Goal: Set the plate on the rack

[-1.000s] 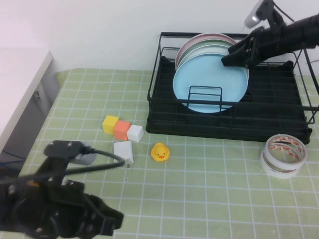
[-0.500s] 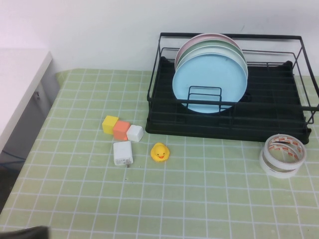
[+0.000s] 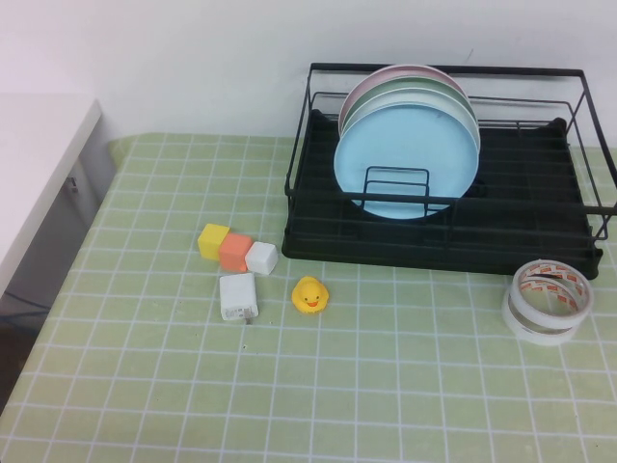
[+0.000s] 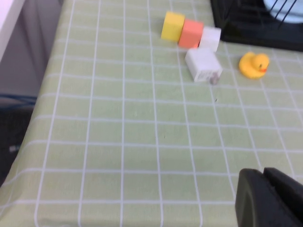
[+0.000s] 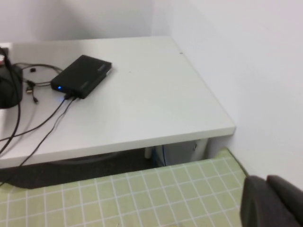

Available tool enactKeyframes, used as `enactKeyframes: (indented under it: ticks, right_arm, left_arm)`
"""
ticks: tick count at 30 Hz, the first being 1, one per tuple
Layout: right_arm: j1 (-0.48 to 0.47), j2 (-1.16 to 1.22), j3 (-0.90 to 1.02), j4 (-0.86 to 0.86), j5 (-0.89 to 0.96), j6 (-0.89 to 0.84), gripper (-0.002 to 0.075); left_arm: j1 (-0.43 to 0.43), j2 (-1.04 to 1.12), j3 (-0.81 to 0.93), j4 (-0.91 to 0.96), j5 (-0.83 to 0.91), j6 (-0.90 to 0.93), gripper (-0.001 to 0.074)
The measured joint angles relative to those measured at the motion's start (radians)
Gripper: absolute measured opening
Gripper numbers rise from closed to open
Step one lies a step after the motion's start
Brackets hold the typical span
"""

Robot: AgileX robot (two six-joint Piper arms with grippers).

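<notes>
The light sky-blue plate point(image 3: 405, 159) stands upright in a slot of the black wire rack point(image 3: 540, 231), in front of a pale green plate and a pink-white plate. Neither arm shows in the high view. My left gripper point(image 4: 265, 172) is shut and empty, high over the green mat near the table's front left, far from the rack; a corner of the rack point(image 4: 236, 23) and a sliver of the plate point(image 4: 284, 5) show in its view. My right gripper point(image 5: 267, 182) is shut and empty, facing a white desk away from the rack.
A yellow cube point(image 3: 213, 239), an orange cube point(image 3: 234, 251), a white cube point(image 3: 261, 258), a white charger point(image 3: 238, 295) and a yellow duck point(image 3: 309, 294) lie left of the rack. Tape rolls point(image 3: 548, 301) sit front right. A white side table point(image 3: 39, 164) borders the left.
The right gripper, which was at the blue plate's upper rim, has withdrawn out of the high view. The left arm has also left the lower left. The plate stays in the rack.
</notes>
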Motion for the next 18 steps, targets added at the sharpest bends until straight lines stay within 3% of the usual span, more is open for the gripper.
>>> enactKeyframes:
  ticks: [10, 18]
  right_arm:
    - [0.023, -0.198, 0.027, -0.157, 0.0, 0.087, 0.0009]
    - [0.023, -0.506, 0.314, -0.291, 0.0, 0.094, 0.0009]
  left_arm:
    - [0.0, -0.002, 0.001, 0.002, 0.032, -0.002, 0.0]
    - [0.0, -0.002, 0.001, 0.004, 0.032, -0.002, 0.0]
